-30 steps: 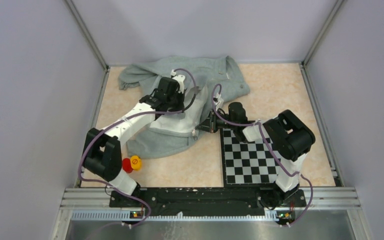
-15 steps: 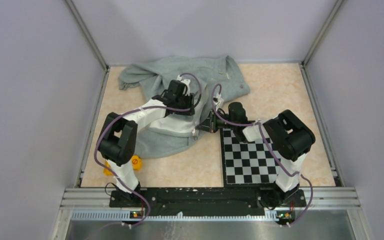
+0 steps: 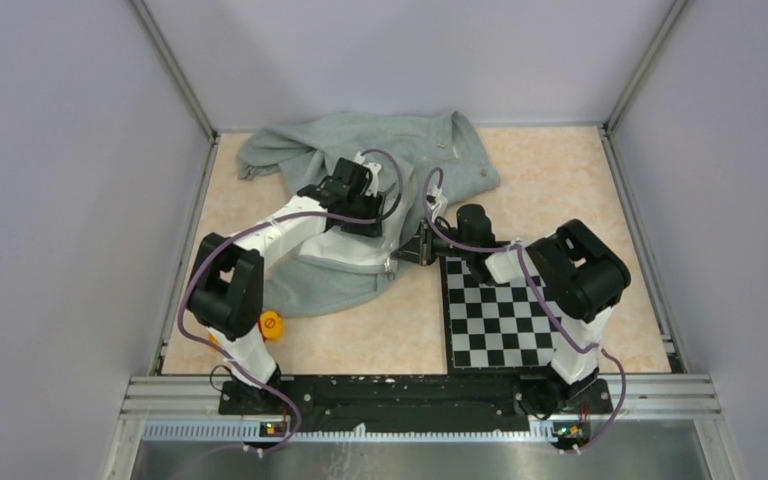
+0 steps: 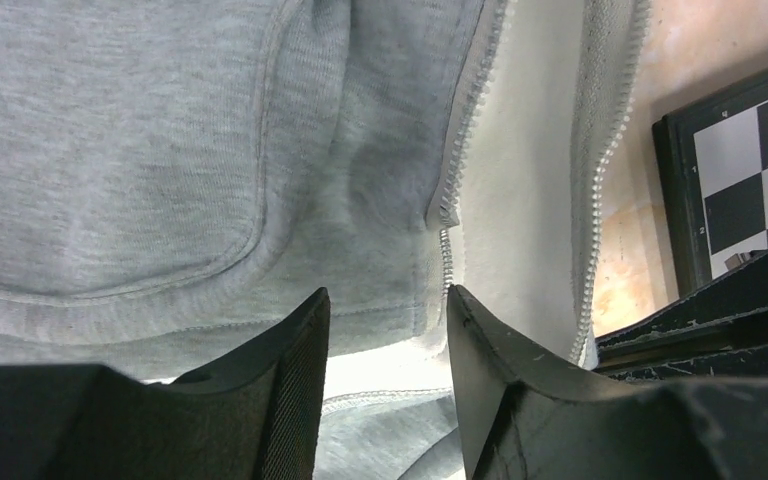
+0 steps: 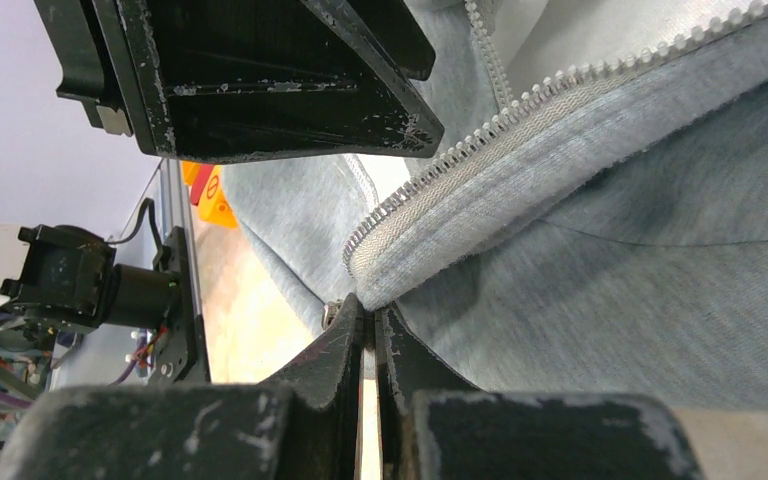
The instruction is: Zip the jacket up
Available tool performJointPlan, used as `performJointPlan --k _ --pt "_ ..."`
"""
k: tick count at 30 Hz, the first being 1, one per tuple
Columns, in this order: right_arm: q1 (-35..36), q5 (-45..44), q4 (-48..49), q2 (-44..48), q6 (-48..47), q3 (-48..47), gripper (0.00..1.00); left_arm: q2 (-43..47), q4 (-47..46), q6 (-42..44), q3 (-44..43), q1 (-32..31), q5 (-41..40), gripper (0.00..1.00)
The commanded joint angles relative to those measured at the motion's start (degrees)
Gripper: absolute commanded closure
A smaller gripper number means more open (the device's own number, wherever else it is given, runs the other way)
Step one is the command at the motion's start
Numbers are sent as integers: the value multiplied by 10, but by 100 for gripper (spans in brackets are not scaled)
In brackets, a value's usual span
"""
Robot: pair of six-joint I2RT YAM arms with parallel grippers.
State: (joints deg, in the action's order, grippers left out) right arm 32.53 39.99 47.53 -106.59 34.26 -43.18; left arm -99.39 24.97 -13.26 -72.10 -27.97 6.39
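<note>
The grey-green jacket (image 3: 400,150) lies crumpled at the back middle of the table, its front open and its pale lining (image 4: 520,200) showing between two rows of white zipper teeth (image 4: 458,170). My left gripper (image 4: 385,300) hovers open just above the jacket's lower front, with nothing between its fingers (image 4: 300,340). In the top view the left gripper (image 3: 368,222) sits over the jacket's middle. My right gripper (image 5: 370,312) is shut on the jacket's bottom hem corner, right under the zipper tape's end (image 5: 400,230). From above, the right gripper (image 3: 407,252) is at the jacket's right edge.
A black-and-white chessboard (image 3: 505,315) lies right of the jacket, under the right arm. A yellow toy (image 3: 271,323) sits by the left arm's elbow. Metal posts and grey walls enclose the table on three sides.
My left gripper has opened and come down over the jacket's front. The left elbow swung right, now hiding most of the red toy. The right gripper has stayed shut in place.
</note>
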Motion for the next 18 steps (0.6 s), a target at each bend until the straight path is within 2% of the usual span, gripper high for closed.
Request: performJointPlan --k 1,4,8,11,15,18 --pt "6 6 33 -7 -4 -17 100 -21 62 25 -58 -4 -3 47" --pt "5 6 34 -8 -4 -17 100 -29 65 33 -63 -6 -6 41" --pt "6 8 36 -8 -1 -16 100 -39 49 33 -63 -8 -3 40" --pt "6 8 36 -8 -1 -16 100 -54 42 33 -69 -14 -15 41" --pt "6 8 35 -8 -1 -16 100 -76 41 35 -71 -22 -43 49" --pt "5 8 34 -8 -1 -17 100 -87 29 31 -61 -23 -57 49"
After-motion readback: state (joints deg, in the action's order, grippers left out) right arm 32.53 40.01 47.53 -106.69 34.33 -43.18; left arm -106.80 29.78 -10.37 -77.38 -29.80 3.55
